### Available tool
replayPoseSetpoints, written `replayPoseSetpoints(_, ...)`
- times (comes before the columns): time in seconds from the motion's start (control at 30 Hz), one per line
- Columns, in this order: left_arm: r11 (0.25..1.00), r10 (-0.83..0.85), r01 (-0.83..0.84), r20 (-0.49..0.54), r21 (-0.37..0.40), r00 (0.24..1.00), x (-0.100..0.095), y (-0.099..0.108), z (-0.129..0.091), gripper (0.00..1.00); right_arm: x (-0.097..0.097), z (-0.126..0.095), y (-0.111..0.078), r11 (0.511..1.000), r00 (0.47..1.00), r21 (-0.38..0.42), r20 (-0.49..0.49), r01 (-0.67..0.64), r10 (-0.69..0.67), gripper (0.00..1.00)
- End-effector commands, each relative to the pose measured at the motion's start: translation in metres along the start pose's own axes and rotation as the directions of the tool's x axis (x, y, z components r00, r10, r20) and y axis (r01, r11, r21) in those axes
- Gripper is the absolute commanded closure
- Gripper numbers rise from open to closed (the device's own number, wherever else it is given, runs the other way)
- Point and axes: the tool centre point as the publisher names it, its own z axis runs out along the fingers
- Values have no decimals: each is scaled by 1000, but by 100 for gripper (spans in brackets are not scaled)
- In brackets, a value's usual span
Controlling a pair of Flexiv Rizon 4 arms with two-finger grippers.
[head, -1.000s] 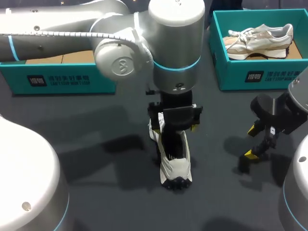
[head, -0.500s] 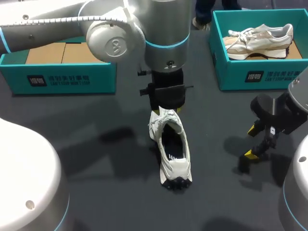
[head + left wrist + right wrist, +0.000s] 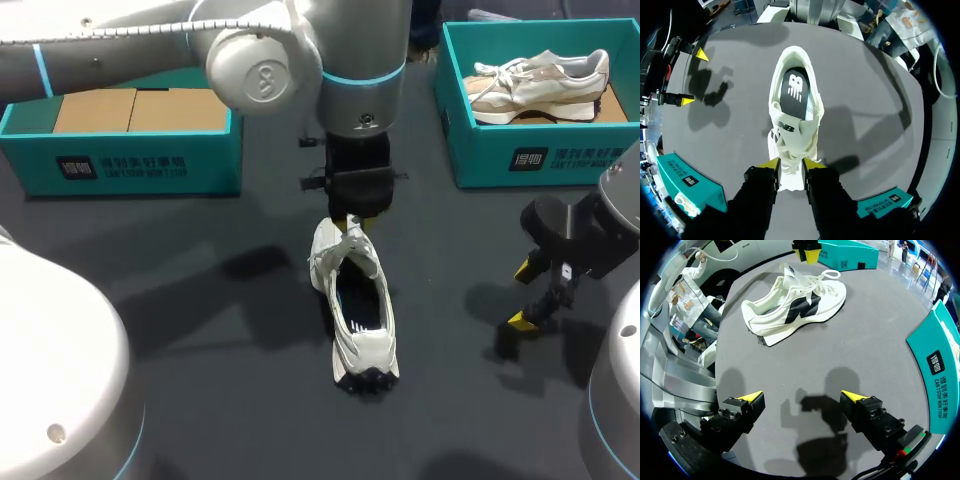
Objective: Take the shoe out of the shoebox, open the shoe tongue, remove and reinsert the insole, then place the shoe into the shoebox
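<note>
Left tool (image 3: 790, 165) has its yellow tips pinched close on the tongue (image 3: 790, 131) of the white sneaker (image 3: 362, 310), which lies on the dark surface (image 3: 200, 330), outside the teal shoebox (image 3: 150, 165). Right tool (image 3: 805, 399) hangs nearby, spread wide, holding nothing.

A dark square mark and a line of dark print stand on the front wall of the left shoebox (image 3: 140, 170) at the counter's far left edge, and likewise on the right shoebox (image 3: 530, 160) at its far right corner. The shoe (image 3: 366, 348) bears a white logo on its insole (image 3: 795, 92), a dark one on its tongue (image 3: 790, 129) and a black emblem on its side.
</note>
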Motion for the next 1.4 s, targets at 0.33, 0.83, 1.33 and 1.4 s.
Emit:
replayPoseSetpoints(0.33,999,26,-25,-21,31,999,1,-28,31,81,2,-1,-1,1000,1000,0,3,0,0,0)
replayPoseSetpoints(0.83,1000,27,-27,8,4,1000,13,-43,17,80,2,-1,-1,1000,1000,0,3,0,0,0)
replayPoseSetpoints(1.33,991,76,-77,15,106,997,13,-73,60,83,2,-1,-1,1000,1000,0,3,0,0,0)
replayPoseSetpoints(1.4,993,72,-73,15,96,997,14,-76,59,82,2,-1,-1,1000,1000,0,3,0,0,0)
